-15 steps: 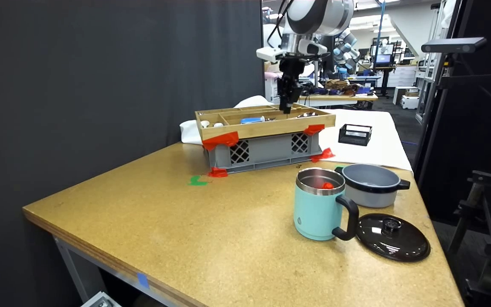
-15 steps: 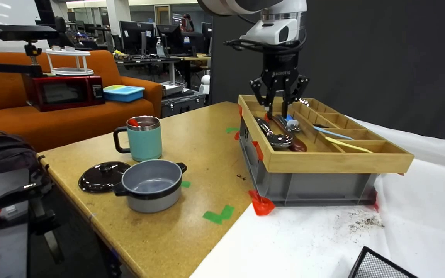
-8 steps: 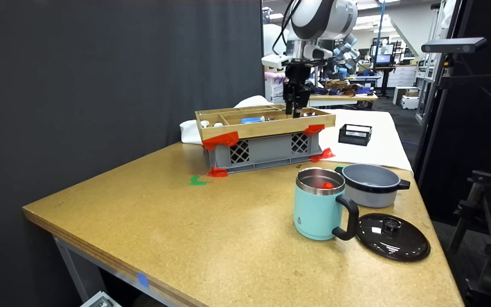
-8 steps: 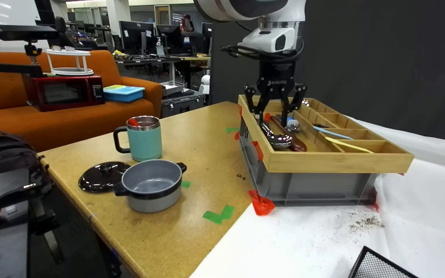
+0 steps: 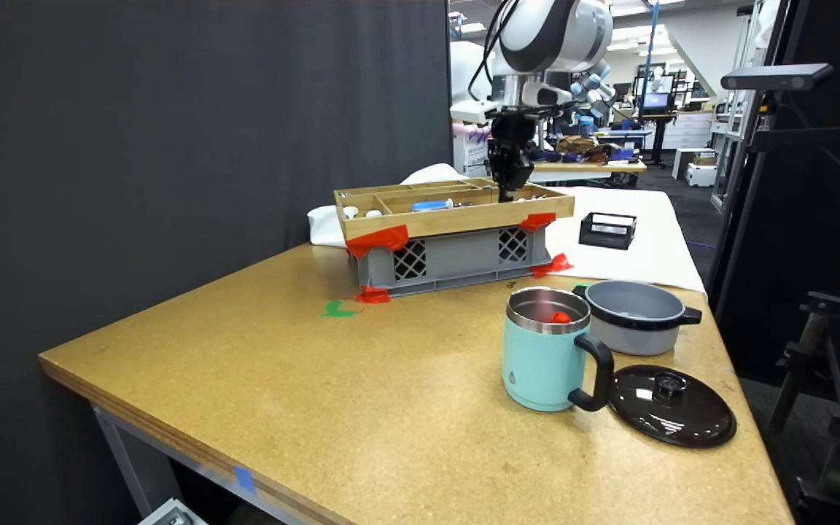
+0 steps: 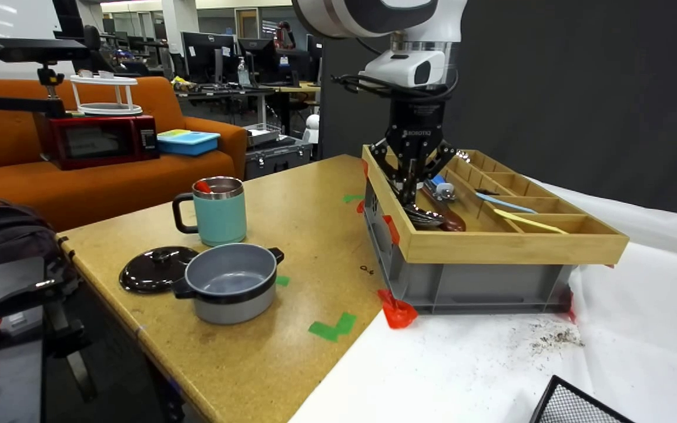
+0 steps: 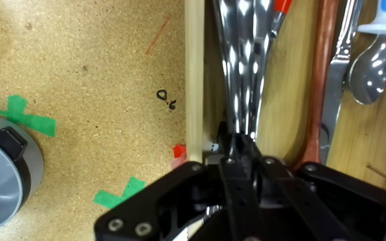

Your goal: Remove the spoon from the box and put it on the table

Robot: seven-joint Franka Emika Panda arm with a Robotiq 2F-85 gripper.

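The box (image 5: 456, 255) is a grey crate with red tape and a tan wooden tray on top; it also shows in an exterior view (image 6: 491, 288). Several shiny metal handles, the spoon among them (image 7: 245, 73), lie bunched along the tray's near wall in the wrist view. Rounded bowl ends of the spoon bunch (image 6: 424, 218) show just below the fingers. My gripper (image 6: 410, 200) is down inside the tray, its fingers closed on these handles in the wrist view (image 7: 241, 139). How many handles it grips cannot be told. The table (image 5: 303, 379) is tan.
Beside the bunch lie a red-brown handled utensil (image 7: 318, 83), a knife (image 7: 333, 90) and a small spoon with a blue-white handle (image 7: 370, 70). The tray wall (image 7: 194, 77) is close to my fingers. A mint mug (image 5: 544, 357), grey pot (image 6: 233, 282) and black lid (image 6: 159, 267) stand on the table.
My gripper has come down into the tray and moved toward its near wall. Its fingers, open before, have closed on the metal handles, and the bowl ends have shifted slightly.
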